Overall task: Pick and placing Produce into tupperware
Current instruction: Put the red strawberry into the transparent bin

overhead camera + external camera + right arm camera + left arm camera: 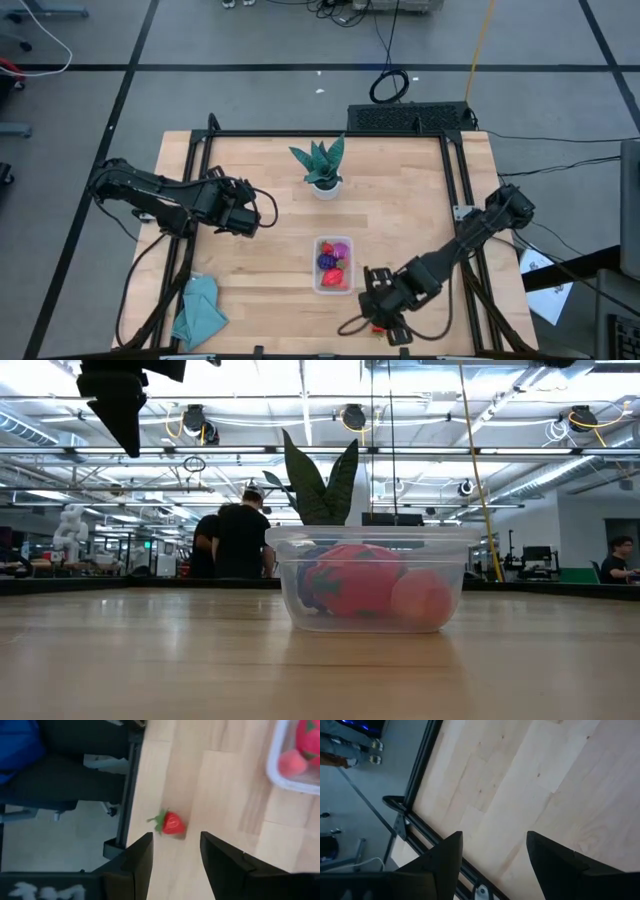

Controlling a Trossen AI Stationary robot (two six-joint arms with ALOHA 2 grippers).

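Observation:
The tupperware (333,265), a clear rounded box, stands on the wooden table near its middle and holds several toy fruits: red, magenta, dark purple and pale pink. In the low view the tupperware (370,580) shows a pinkish-red dragon fruit and a pale pink piece inside. One loose red strawberry (171,823) with green leaves lies on the table close to its near edge. My right gripper (176,836) hovers open above the strawberry, its fingers on either side and clear of it; in the high view it (383,318) is just right of the tupperware. My left gripper (492,837) is open over bare wood at the table's left (255,218).
A green potted plant in a white pot (322,165) stands beyond the tupperware toward the far edge. A teal cloth (200,310) lies at the near left corner. A black frame rail (131,790) runs along the table edge beside the strawberry. People stand in the room behind.

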